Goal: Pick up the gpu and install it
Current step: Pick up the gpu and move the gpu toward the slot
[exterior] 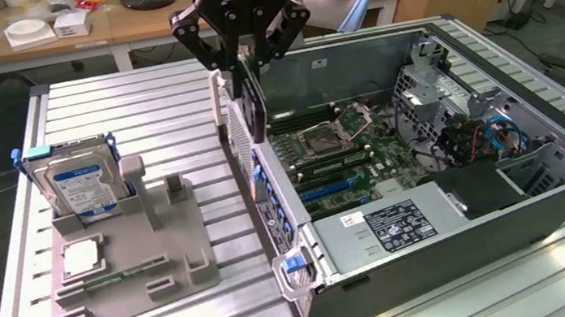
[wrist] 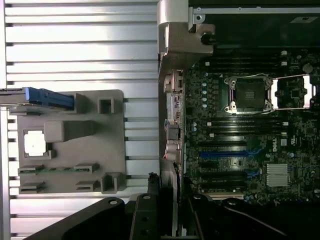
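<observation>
1. End effector (exterior: 248, 63) is clenched on the gpu (exterior: 251, 90). The card hangs edge-down from between the fingers, clear of the bench (exterior: 145, 111).
2. Position: the held card is over the rear wall of the open computer case (exterior: 551, 205). The motherboard (exterior: 369, 147) lies below the end effector and off toward the exterior view's right.
3. Gray holder tray (exterior: 179, 246), with the hard drive (exterior: 79, 185) standing in it, sits well apart from the end effector on the other side, down on the bench.
4. Step in hand, as I judge it: pick-up is done and the card is in transfer. It is not yet seated and looks free of the board.
5. Target candidates: the blue expansion slots (wrist: 225, 154), lower than the end effector and just inboard of the case wall. Which slot is meant, I cannot tell.
6. Seating calls for the card's bottom edge parallel to and directly over a slot, bracket end toward the rear wall, then a straight descent. Any tilt risks catching the wall lip.
</observation>
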{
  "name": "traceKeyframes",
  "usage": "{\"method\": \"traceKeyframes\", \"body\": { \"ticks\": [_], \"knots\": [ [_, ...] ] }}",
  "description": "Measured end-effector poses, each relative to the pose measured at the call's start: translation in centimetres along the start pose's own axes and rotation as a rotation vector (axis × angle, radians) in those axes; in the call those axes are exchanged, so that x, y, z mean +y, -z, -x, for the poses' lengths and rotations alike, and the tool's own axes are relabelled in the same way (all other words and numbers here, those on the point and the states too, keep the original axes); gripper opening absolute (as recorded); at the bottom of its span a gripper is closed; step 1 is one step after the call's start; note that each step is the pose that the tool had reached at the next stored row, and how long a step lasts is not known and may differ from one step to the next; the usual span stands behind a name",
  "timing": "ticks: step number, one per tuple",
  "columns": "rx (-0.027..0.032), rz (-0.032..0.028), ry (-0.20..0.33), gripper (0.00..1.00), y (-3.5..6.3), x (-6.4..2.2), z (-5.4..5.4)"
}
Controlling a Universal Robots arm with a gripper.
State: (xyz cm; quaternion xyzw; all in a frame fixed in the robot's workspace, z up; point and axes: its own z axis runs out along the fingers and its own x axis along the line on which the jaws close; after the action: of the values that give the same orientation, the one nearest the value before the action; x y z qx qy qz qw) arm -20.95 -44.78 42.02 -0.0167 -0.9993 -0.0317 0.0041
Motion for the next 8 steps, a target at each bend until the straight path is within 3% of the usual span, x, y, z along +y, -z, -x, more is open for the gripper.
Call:
{"method": "traceKeyframes", "body": {
  "ticks": [8],
  "knots": [
    [0.0005, 0.0000, 0.000, 0.27, 0.00, 0.02, 0.60]
  ]
}}
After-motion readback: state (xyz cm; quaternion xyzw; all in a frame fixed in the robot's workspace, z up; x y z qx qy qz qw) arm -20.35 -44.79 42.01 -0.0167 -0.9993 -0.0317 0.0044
